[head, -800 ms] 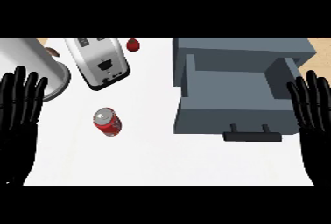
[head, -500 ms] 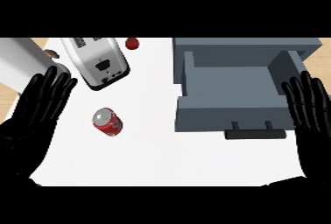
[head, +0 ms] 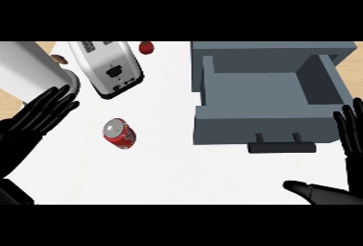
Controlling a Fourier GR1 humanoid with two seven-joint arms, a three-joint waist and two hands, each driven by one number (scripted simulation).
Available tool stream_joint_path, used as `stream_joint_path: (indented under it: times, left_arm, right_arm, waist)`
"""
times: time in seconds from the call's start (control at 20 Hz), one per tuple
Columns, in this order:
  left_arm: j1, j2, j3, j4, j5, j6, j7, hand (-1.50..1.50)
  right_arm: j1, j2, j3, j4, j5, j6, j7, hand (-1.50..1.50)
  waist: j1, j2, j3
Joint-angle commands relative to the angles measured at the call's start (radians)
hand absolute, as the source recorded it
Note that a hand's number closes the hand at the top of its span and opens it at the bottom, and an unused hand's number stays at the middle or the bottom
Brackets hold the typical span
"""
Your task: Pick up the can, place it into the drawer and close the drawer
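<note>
Can (head: 119, 134) upright, just right of open-fingered left hand (head: 37, 120), apart; right hand (head: 350, 139) open too

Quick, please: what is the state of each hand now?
Left hand: open, holding nothing, left of the can.
Right hand: open, holding nothing, beside the open drawer.

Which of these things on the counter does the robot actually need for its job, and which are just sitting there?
Needed:
red can
open grey drawer
left hand, nearest the can
right hand, beside the drawer

Just sitting there:
toaster
large silver cylinder
small red object at the back
</note>
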Motion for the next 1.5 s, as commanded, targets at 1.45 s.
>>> stream_joint_path:
  times: [1.45]
  left_arm:
    - [-0.181, 0.034, 0.088, 0.262, 0.376, -0.016, 0.345, -1.50]
  right_arm:
    - [0.247, -0.065, -0.385, -0.053, -0.354, 0.341, -0.055, -1.50]
  waist:
    - [0.001, 0.000, 0.001]
